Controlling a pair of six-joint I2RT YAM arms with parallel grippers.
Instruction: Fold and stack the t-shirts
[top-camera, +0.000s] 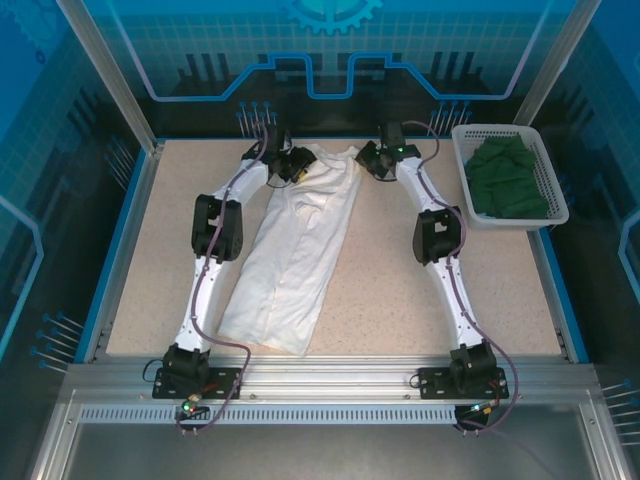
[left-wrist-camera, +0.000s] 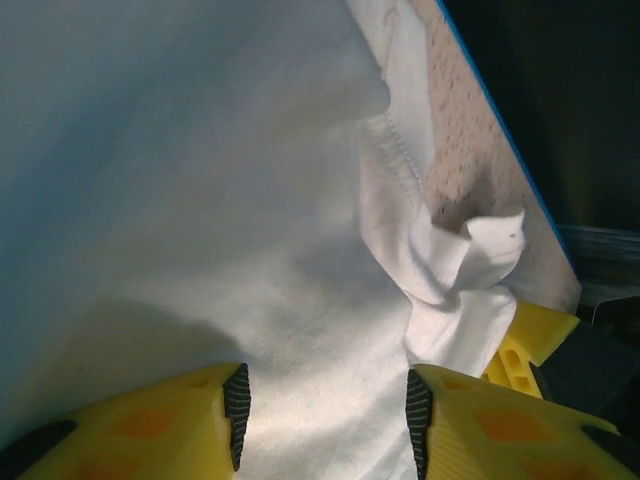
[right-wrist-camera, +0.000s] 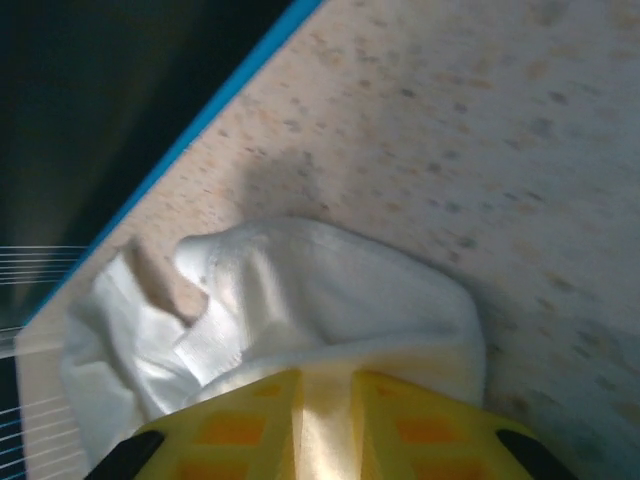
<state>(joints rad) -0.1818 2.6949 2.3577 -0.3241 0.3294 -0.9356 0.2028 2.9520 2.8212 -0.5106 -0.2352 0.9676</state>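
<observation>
The white t-shirt (top-camera: 295, 250) lies folded into a long strip down the middle of the table, its far end between the two arms. At the far left corner of that end, my left gripper (top-camera: 298, 165) (left-wrist-camera: 325, 400) has its jaws partly closed, with white cloth (left-wrist-camera: 200, 200) lying beneath them. On the far right corner my right gripper (top-camera: 372, 160) (right-wrist-camera: 325, 385) is slightly open, a bunched fold of the white t-shirt (right-wrist-camera: 330, 290) lying beneath its yellow fingers. The dark green t-shirt (top-camera: 510, 180) lies crumpled in the basket.
The white lattice basket (top-camera: 495, 130) stands at the table's far right corner. The blue table edge (right-wrist-camera: 230, 95) runs close behind both grippers. Bare speckled tabletop (top-camera: 390, 290) lies right of the shirt strip, between it and the right arm.
</observation>
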